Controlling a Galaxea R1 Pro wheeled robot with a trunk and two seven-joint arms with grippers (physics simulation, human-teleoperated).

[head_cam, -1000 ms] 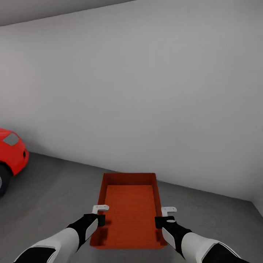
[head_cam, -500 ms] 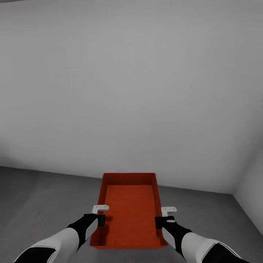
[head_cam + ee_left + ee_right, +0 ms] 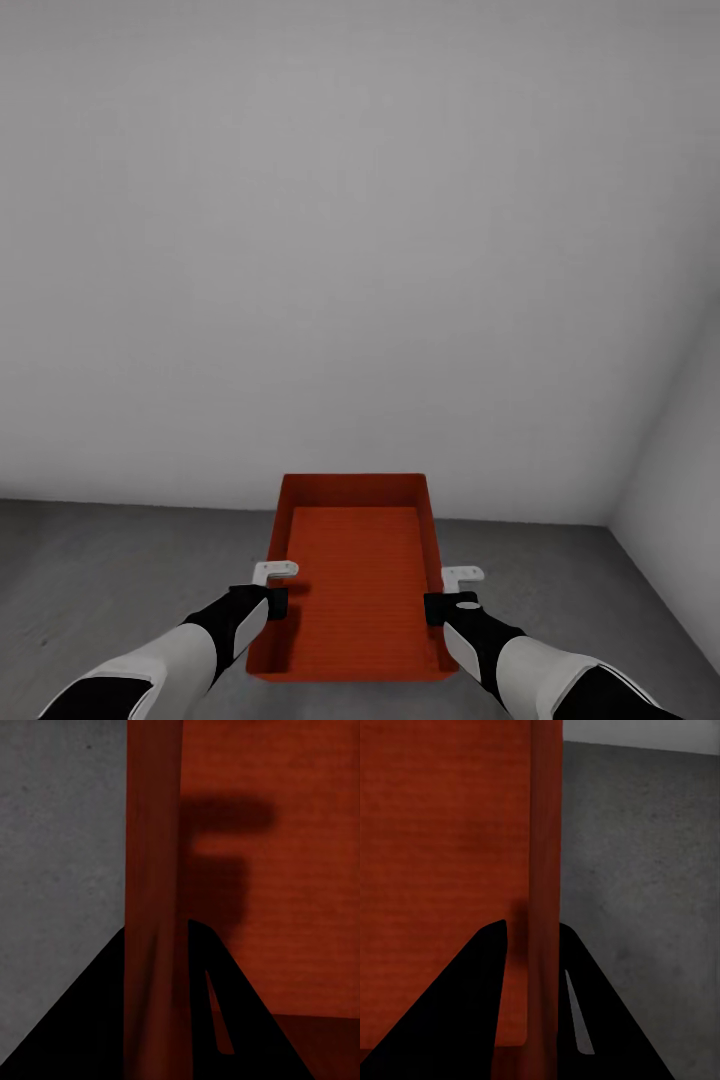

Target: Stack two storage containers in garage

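Both arms reach forward from the lower corners of the frame, holding one orange-red storage container (image 3: pixel 352 580) at lower centre, above the grey floor (image 3: pixel 100 570) — the left gripper (image 3: pixel 272 596) is clamped on its left wall, the right gripper (image 3: pixel 450 600) on its right wall. A white wall (image 3: pixel 350 250) fills the upper frame.

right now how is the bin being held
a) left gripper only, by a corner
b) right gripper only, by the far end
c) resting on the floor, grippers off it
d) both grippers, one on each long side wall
d: the left gripper clamps the bin's left wall and the right gripper its right wall; each wrist view shows the wall between that gripper's fingers, above the grey floor.
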